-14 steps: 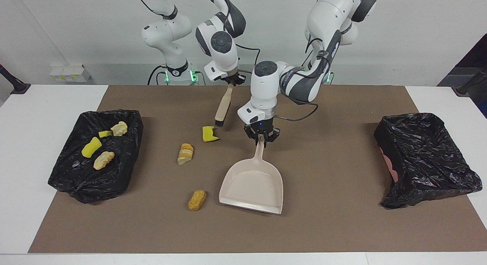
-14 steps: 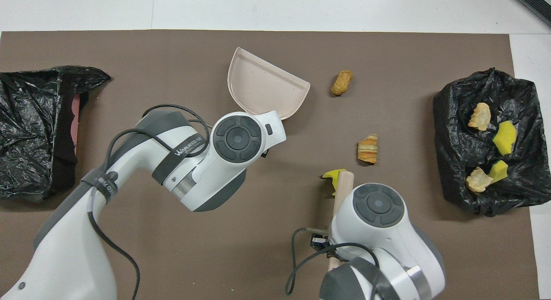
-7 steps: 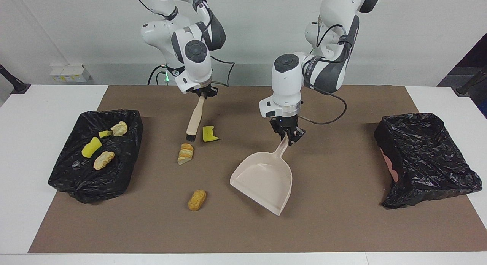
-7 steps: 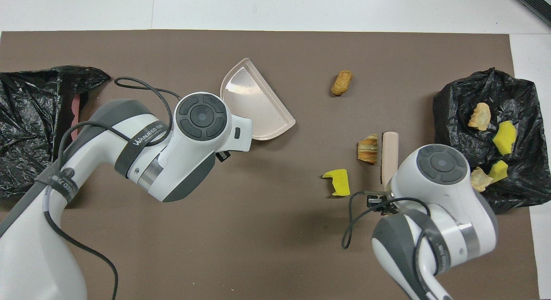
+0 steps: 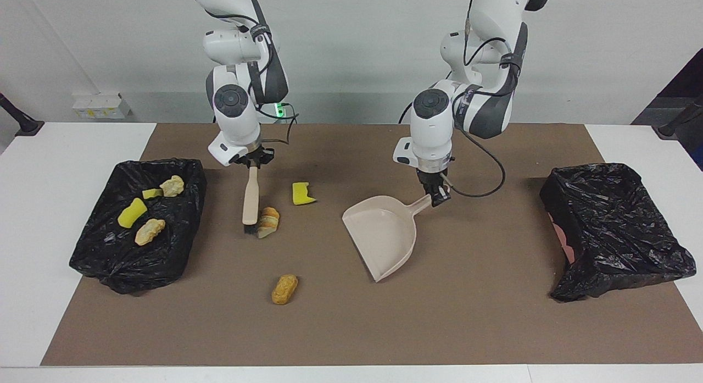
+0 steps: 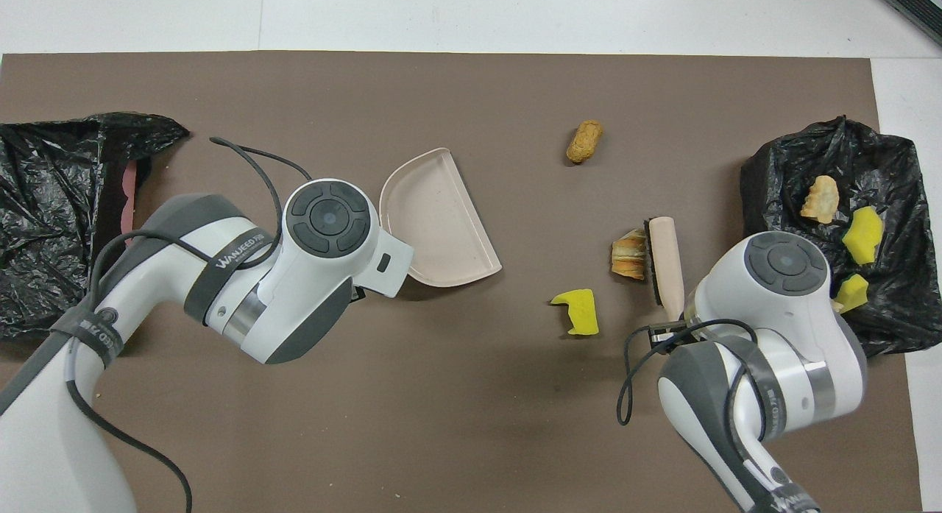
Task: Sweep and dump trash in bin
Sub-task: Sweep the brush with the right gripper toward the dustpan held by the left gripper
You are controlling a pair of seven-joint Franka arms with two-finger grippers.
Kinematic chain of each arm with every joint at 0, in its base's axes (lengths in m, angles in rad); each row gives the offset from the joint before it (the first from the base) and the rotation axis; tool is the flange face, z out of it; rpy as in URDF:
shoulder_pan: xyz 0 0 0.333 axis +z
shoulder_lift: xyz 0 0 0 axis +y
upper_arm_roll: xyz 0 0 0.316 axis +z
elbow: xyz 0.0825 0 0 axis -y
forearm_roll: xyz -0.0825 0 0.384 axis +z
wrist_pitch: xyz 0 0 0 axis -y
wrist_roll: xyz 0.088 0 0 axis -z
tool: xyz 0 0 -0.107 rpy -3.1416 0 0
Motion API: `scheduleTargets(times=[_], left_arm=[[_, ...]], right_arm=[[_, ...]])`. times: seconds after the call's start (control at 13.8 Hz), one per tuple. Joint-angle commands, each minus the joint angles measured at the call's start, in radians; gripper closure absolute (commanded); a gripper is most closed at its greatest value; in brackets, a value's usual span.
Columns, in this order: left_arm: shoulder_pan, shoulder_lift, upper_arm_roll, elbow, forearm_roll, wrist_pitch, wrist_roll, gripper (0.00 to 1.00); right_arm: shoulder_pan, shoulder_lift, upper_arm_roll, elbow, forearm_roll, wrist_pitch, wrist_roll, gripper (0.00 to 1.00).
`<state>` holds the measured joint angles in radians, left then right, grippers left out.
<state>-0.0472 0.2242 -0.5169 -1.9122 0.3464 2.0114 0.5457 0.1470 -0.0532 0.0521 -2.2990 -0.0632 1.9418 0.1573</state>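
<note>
The right gripper (image 5: 252, 162) has its fingers clamped on the top of the brush (image 5: 250, 197) handle, and the brush slants away from the robots with its black bristles down at the brown mat (image 5: 494, 328) on the worktop, right beside a striped bread-like scrap (image 5: 268, 222). The overhead view shows bristles and scrap side by side, whether they touch I cannot tell; it hides this gripper under the arm's wrist, while the facing view shows the grip plainly. The left gripper (image 5: 438, 195) has its fingers closed on the handle end of the dustpan (image 5: 383, 234); the facing view shows the pan tilted, its open mouth turned toward the striped scrap. From the striped scrap, a yellow sponge chunk (image 5: 302, 193) lies nearer to the robots and toward the dustpan, and an orange lump (image 5: 284, 289) lies farther from the robots. Four more scraps (image 5: 140, 215) sit in the black-lined bin (image 5: 170, 262) at the right arm's end of the worktop; the overhead view has the right arm covering part of one. Another black-lined bin (image 5: 615, 234) sits at the left arm's end.
</note>
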Motion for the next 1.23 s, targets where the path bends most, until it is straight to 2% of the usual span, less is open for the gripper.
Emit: scheduleTargets(times=[0.0,0.14,0.36,0.51,0.72,0.94,1.16], left_arm=[[-0.003,-0.071,-0.005,-0.122,-0.018,0.042,0.037,1.0],[-0.006,-0.092,-0.009,-0.154,-0.018,0.044,0.042,1.0],[-0.005,-0.108,-0.009,-0.177,-0.018,0.044,0.045,1.0],[-0.005,-0.12,-0.008,-0.194,-0.018,0.065,0.168,1.0],[-0.006,-0.128,-0.008,-0.209,-0.018,0.09,0.206,1.0],[-0.006,-0.138,-0.008,-0.215,-0.018,0.082,0.203,1.0],[-0.005,-0.141,-0.008,-0.229,-0.018,0.093,0.203,1.0]], right_arm=[[-0.001,0.006,0.009,-0.049,0.019,0.064,-0.041,1.0],[0.005,0.015,0.009,-0.05,0.1,0.078,-0.038,1.0],[0.093,0.029,0.009,-0.019,0.167,0.082,0.043,1.0],[0.158,0.048,0.009,0.051,0.167,0.016,0.068,1.0],[0.138,0.059,0.005,0.16,0.14,-0.118,0.062,1.0],[0.053,0.033,0.008,0.087,0.123,-0.063,0.053,1.0],[0.068,0.01,0.009,0.007,0.141,-0.026,0.103,1.0]])
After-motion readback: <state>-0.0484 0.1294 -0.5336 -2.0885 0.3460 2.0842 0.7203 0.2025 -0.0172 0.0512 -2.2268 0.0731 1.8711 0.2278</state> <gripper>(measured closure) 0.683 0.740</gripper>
